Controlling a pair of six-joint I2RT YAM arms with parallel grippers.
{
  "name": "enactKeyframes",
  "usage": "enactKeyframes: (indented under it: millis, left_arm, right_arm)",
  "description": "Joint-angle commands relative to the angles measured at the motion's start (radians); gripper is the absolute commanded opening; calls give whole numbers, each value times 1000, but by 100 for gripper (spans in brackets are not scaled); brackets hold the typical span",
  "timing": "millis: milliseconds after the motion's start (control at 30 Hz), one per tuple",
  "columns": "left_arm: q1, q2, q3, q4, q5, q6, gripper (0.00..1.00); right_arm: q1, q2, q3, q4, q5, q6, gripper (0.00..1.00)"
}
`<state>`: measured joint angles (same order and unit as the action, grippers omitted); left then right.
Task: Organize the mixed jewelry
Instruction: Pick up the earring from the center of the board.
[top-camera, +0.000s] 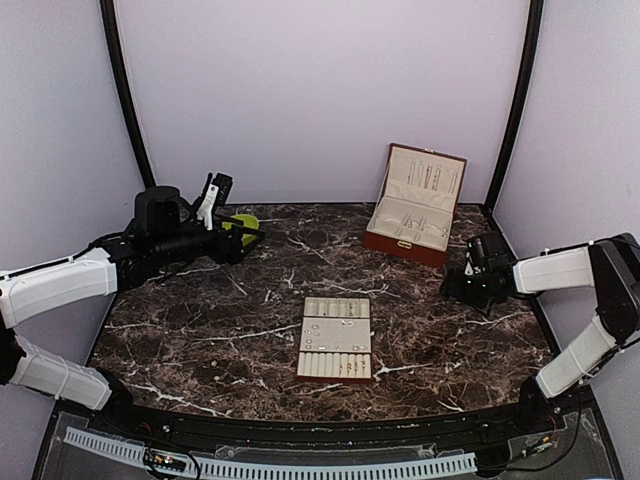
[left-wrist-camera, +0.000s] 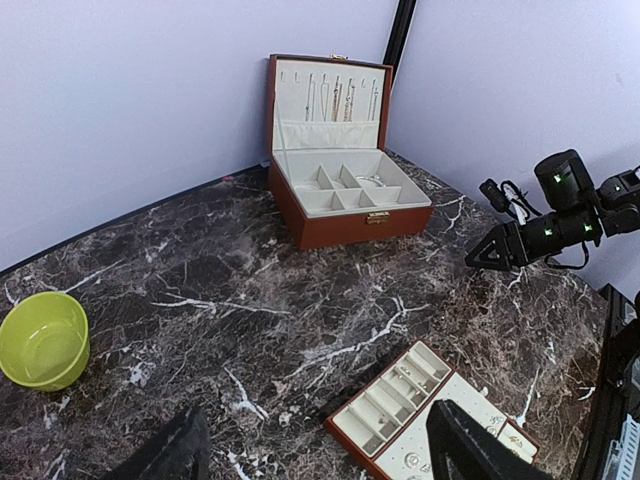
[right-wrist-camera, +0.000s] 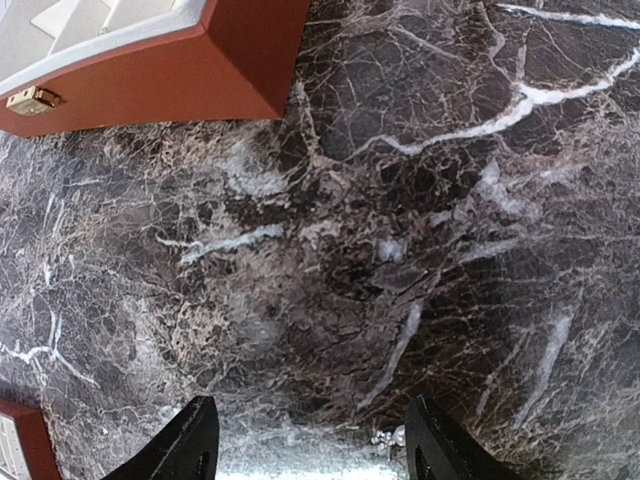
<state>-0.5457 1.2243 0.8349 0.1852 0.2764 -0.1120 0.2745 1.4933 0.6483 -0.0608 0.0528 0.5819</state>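
The mixed jewelry shows as tiny silvery pieces on the beige slotted tray (top-camera: 336, 338), seen also in the left wrist view (left-wrist-camera: 400, 385), as fine chains (left-wrist-camera: 335, 98) hanging in the lid of the open red-brown jewelry box (top-camera: 415, 205), and as one small silvery piece (right-wrist-camera: 395, 437) on the marble beside my right finger. My left gripper (top-camera: 245, 240) (left-wrist-camera: 320, 455) is open and empty, held above the table by the lime-green bowl (top-camera: 240, 222). My right gripper (top-camera: 457, 285) (right-wrist-camera: 310, 445) is open, low over the marble just in front of the box's corner (right-wrist-camera: 240, 80).
The bowl (left-wrist-camera: 40, 340) looks empty. The box's lower compartments (left-wrist-camera: 345, 185) hold a few small pieces. The right arm (left-wrist-camera: 560, 215) shows across the table in the left wrist view. Purple walls close the back and sides.
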Motion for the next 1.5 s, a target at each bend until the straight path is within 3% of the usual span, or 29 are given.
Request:
enactKeyframes:
  millis: [0, 833, 1467]
  left_arm:
    - [6, -12, -7, 7, 5, 9, 77]
    - [6, -8, -10, 12, 10, 0, 77]
    - [6, -6, -10, 11, 4, 3, 77]
  right_arm:
    - [-4, 29, 0, 39, 18, -11, 64]
    - [-1, -68, -49, -77, -56, -29, 55]
    - [-1, -6, -22, -83, 52, -68, 25]
